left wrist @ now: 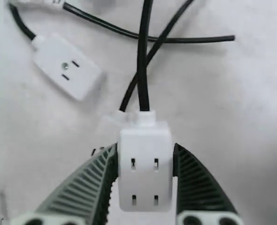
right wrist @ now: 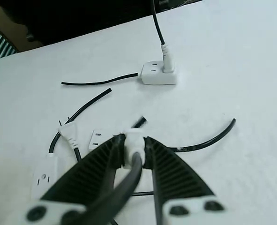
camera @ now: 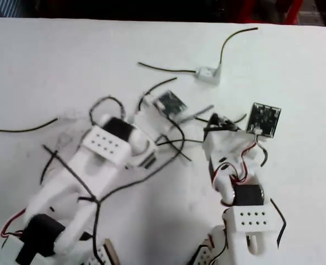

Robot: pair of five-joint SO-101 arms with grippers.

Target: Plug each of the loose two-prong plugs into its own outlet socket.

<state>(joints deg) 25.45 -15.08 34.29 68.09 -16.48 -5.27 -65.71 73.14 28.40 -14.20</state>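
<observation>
White outlet lies toward far edge of table.

A robotics lab or workshop is suggested. A white surface is strewn with cut cable lengths and outlet blocks; above it, arms with exposed wiring and bare circuit boards are seen. Beyond its far edge, red frames are visible.
</observation>
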